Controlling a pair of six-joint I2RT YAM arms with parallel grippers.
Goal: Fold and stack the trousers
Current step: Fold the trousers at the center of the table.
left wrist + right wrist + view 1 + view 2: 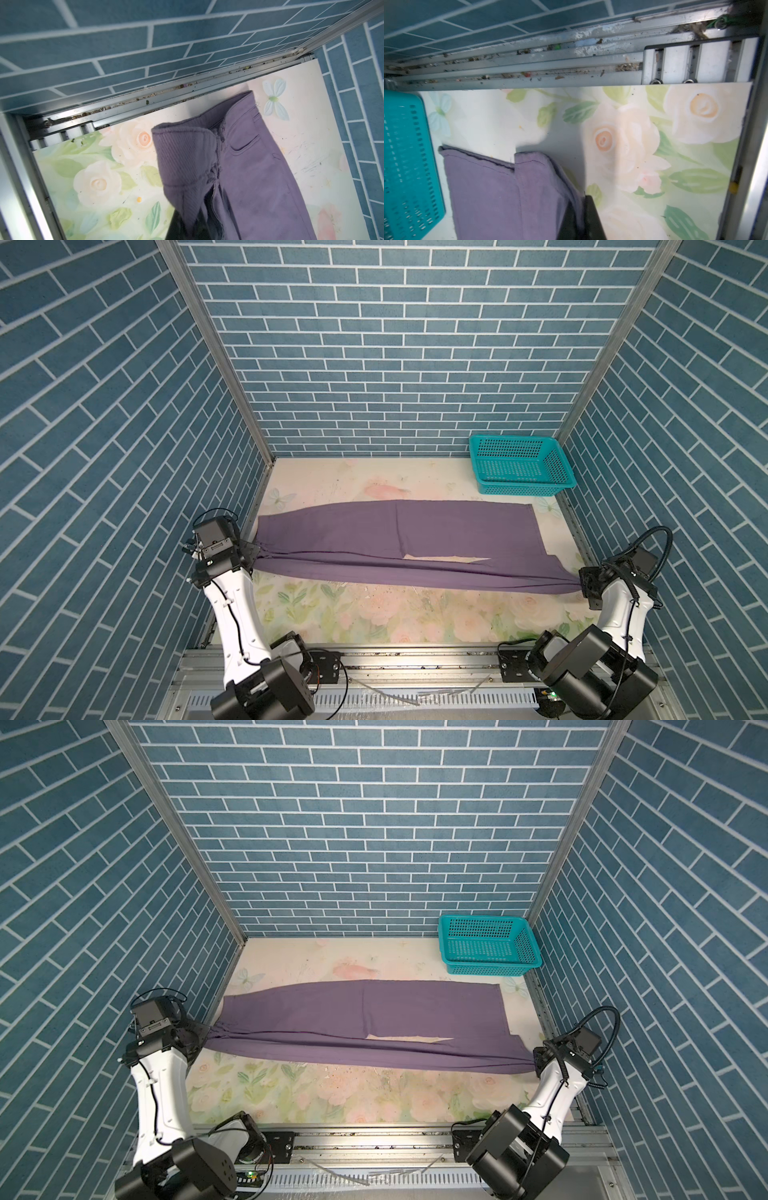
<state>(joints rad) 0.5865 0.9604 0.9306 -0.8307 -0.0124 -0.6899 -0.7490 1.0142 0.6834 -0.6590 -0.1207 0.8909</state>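
This is a lab robot booth: brick-print wall panels [415, 344] on aluminium posts [220, 356], robot arms [232, 605] bolted to a rail [415, 657], flower-print table [374, 614].

Blue brick-patterned walls [395, 344] fill the upper frame and both sides, aluminium posts [214, 344] at their corners, a floral tabletop [374, 614] lower centre.

The floral table [374, 622] bears the trousers [353, 531], a teal basket [519, 466] and specks [376, 590], perhaps crumbs

Arms spread wide — left hand [255, 552] and right hand [581, 585] each clamped on the trousers [353, 535].
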